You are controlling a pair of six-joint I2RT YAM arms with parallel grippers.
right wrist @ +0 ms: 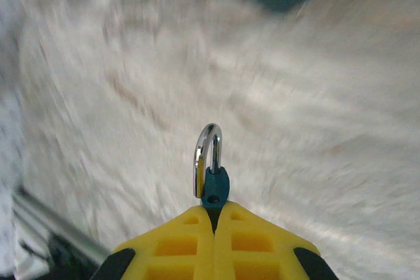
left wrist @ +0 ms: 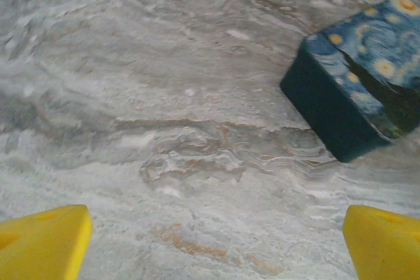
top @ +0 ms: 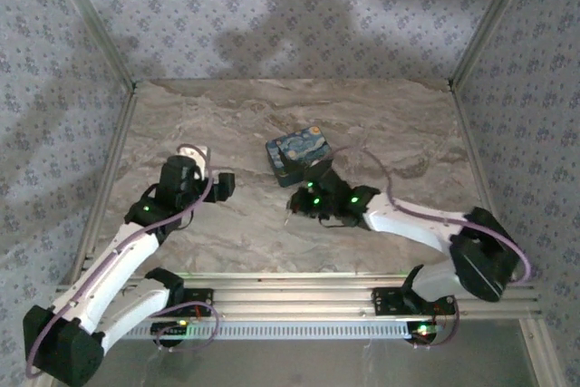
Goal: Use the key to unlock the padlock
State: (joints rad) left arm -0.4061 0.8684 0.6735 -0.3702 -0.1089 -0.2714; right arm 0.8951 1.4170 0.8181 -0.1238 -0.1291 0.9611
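- right end effector [right wrist: 214, 218] clamped on the padlock [right wrist: 214, 191] (shackle [right wrist: 209, 141] sticking out front)
- left end effector [left wrist: 216, 240] wide open over the tabletop [left wrist: 164, 96], starry blue box [left wrist: 357, 90] nearby

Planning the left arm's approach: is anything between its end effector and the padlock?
Nothing visible does. The padlock is clamped in the right end effector; bare table separates it from the left end effector.

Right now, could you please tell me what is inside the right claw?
The right claw is shut on the padlock: its silver shackle and blue top stick out past the yellow fingertips. The rest of its body is covered by them, keyhole included.
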